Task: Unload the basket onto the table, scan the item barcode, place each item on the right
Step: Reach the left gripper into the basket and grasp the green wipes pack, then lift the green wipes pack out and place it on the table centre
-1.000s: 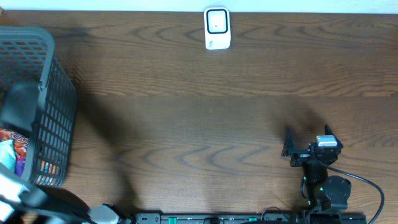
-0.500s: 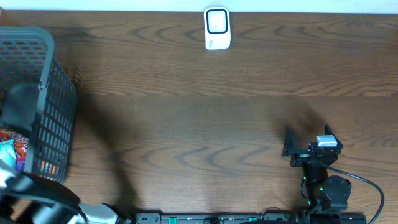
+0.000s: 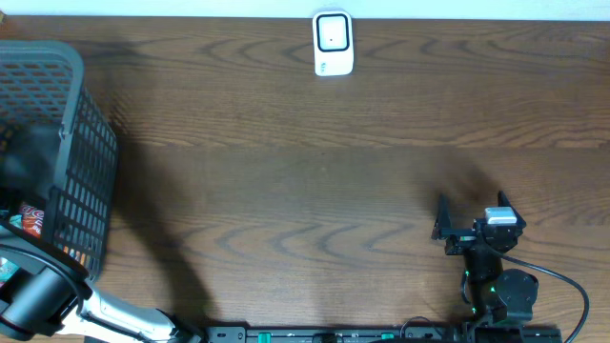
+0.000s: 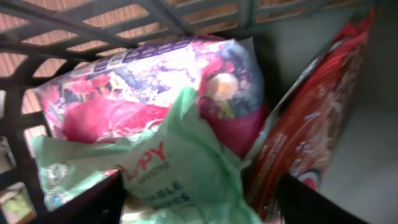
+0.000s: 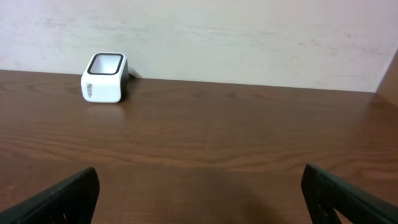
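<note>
**Overhead.** A dark grey plastic mesh basket [image 3: 91, 162] stands at the left edge of the brown wood-grain surface [image 3: 286, 191]. My left arm [image 3: 43, 295] reaches into it, and its tool is hidden from this view. The white box-shaped scanner [image 3: 333, 43] sits at the far edge, well apart from the basket. The right tool [image 3: 472, 211] rests near the front right, released and empty.

**Left wrist.** The left tool [image 4: 199, 193] is inside the basket. Its fingers are spread wide on either side of a pale green soft film packet [image 4: 180, 168], and I see no clamp on it. I judge this packet to be the item to scan. It looks light, limp and crinkly, and probably slippery. I would pinch it across the bunched middle, because a corner would likely fold. No barcode shows on it.

A floral purple-and-pink soft pack [image 4: 143, 87] lies behind it, touching. A red glossy pouch [image 4: 311, 124] leans just beside it on the right and could snag that finger. The basket bars crowd the top of this view, so the lift out looks tight.

**Right wrist.** The right tool's fingers stand wide apart with nothing between them. The scanner stands upright on the surface against the pale wall [image 5: 249, 31].
</note>
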### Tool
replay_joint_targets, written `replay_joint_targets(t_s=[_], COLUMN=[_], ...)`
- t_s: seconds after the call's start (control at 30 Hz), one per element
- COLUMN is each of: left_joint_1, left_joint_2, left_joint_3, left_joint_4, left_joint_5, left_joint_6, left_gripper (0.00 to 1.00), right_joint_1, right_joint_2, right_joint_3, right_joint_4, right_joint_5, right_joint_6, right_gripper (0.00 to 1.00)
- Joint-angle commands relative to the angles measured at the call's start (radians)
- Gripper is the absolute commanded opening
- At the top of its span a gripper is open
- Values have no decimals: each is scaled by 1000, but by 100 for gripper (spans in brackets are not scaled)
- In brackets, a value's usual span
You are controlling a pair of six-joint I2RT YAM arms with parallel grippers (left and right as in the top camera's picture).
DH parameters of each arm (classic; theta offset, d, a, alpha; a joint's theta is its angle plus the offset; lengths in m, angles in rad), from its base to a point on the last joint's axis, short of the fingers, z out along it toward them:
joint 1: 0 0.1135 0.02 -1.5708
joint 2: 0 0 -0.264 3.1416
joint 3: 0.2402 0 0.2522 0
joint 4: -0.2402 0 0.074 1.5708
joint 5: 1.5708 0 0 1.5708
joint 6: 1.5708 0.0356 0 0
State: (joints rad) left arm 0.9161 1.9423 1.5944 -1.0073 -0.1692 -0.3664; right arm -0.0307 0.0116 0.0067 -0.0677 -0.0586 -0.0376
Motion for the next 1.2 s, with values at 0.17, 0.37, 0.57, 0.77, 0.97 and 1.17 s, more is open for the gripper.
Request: replay_joint_targets(t_s=[0.17, 0.37, 0.57, 0.77, 0.97, 1.17], left_joint_1=[1, 1, 1, 1, 1, 1], left_joint_2=[39, 39, 39, 35, -43, -250], left_joint_3=[-3, -39, -88, -53, 113, 166], left_joint_4=[-82, -110, -83, -106, -189, -47], left_joint_5=[0, 0, 0, 0, 83, 435], left_joint_6=[-8, -8, -8, 19, 18, 18], left_gripper=[62, 94, 59, 7, 7, 7], right_joint_1=[-11, -11, -11, -11, -11, -11], right_joint_2=[-6, -6, -6, -6, -6, -6], right_joint_3=[-1, -1, -1, -1, -1, -1], right_joint_4=[-4, -4, -4, -4, -4, -4], right_joint_5=[-3, -3, -3, -3, -3, -3], right_joint_6=[-8, -8, -8, -8, -8, -8], right_gripper=[99, 99, 99, 99, 99, 99])
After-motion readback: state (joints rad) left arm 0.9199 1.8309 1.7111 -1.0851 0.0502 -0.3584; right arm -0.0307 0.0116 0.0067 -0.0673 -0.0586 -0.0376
